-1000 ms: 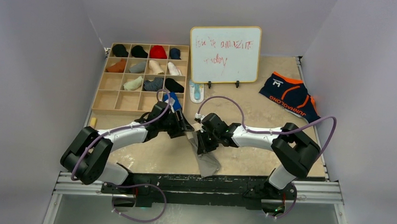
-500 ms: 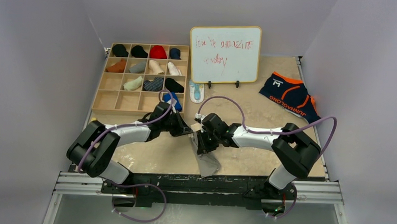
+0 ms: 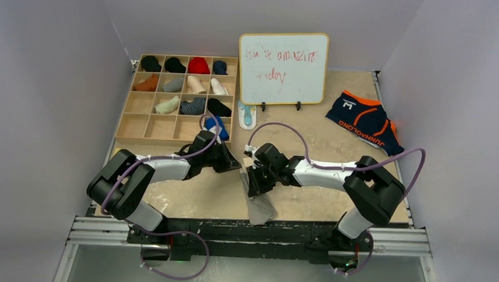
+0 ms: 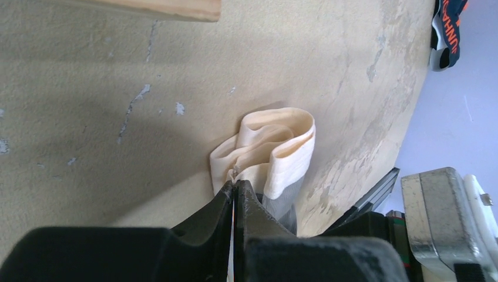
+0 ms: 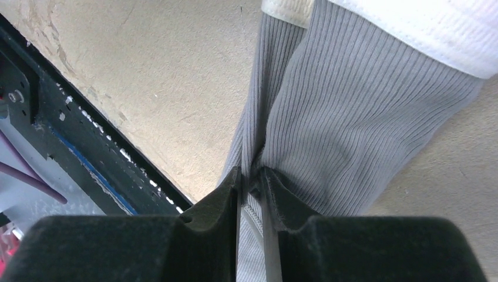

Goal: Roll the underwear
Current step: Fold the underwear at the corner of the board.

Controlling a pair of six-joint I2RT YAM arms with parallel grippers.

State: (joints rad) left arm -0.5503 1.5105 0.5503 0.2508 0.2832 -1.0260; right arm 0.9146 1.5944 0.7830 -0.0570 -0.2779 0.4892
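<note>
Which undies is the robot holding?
From the whiteboard at the back, come straight toward the arms. Where they meet is the grey underwear. It is plain ribbed grey with a cream waistband; the navy underwear has orange trim.

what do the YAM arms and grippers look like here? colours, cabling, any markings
Left arm and right arm match: white shells on the long links, chunky black joint housings. A purple cable runs along each, held by pale ties, looping free near the wrist. Left gripper and right gripper are matte black, fingers tapering to narrow tips. No markings or sleeves visible.
</note>
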